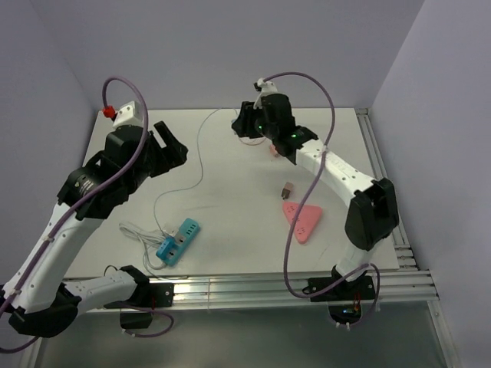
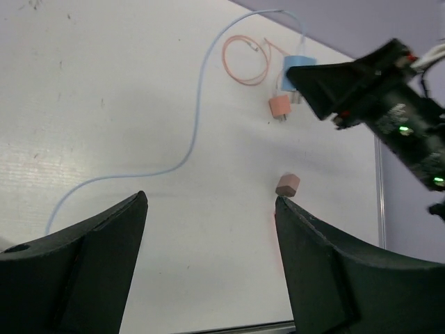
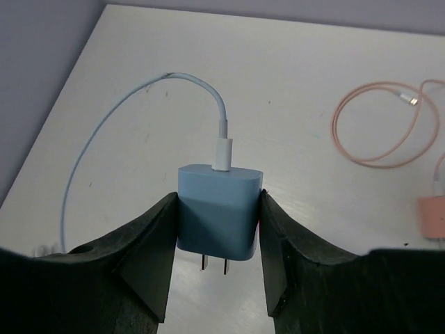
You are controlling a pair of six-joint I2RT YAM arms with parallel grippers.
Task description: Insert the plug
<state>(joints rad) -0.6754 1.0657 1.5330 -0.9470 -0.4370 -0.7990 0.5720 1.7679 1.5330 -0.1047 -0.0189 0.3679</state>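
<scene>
You read no text, label, brand or number on the charger (image 3: 219,209) or the power strip (image 1: 178,239).

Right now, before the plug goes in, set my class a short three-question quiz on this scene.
1. True or false: the right pincer is shut on the blue charger.
2. What does the left pincer hold? A) nothing B) a pink cable C) a cube
3. Which arm's base is nearest the power strip?
Key: 1 true; 2 A; 3 the left arm.
</scene>
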